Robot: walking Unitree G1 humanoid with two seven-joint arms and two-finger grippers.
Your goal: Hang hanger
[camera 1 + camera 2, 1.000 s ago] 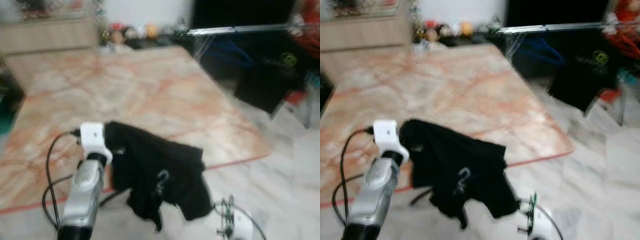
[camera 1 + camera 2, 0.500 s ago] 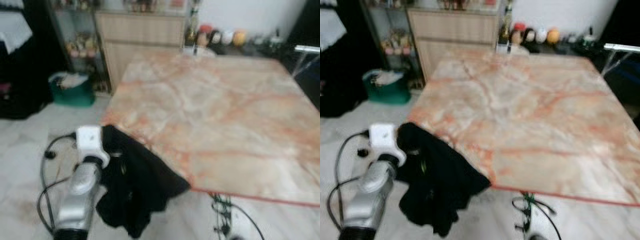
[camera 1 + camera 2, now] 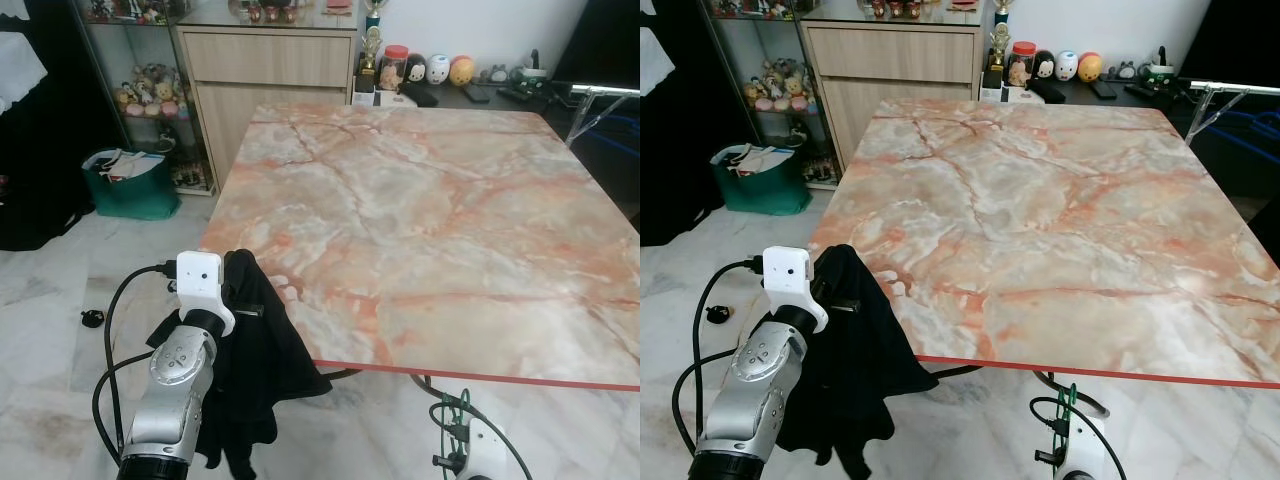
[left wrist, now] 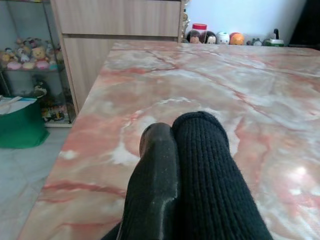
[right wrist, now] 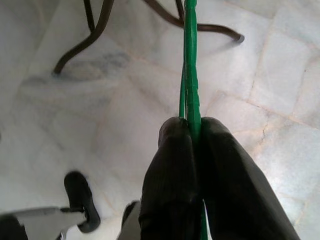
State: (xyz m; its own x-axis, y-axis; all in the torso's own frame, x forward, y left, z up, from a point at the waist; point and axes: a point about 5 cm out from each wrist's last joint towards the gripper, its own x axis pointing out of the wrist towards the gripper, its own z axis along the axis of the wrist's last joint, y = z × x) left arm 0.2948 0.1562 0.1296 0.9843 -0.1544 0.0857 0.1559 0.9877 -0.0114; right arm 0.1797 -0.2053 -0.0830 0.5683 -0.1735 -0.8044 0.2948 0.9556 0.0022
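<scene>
On the left, a green basket (image 3: 135,190) stands on the floor by a glass cabinet, well apart from the robot. Nearer, the left gripper (image 4: 177,145) is raised at the near left corner of the marble table (image 3: 430,200), and its fingers (image 4: 155,170) are clenched on a black garment (image 3: 255,370). One finger wears a knitted fold of the cloth. The garment droops from the grip in loose folds below the table edge. It looks soft, limp and light, so it will sag and swing with every move. A pinch near the collar or shoulder seam would probably keep it from slipping.

Further right and low, under the table's near edge, the right gripper (image 5: 192,150) pinches a thin green hanger (image 5: 190,60) between its fingers (image 5: 167,175). The hanger runs straight out from the grip, above the marble floor and the dark table legs (image 5: 95,35). It looks stiff, light and narrow, so it may twist in the pinch. Its hook end is not clearly seen, and a firm hold on the straight part seems wise.
</scene>
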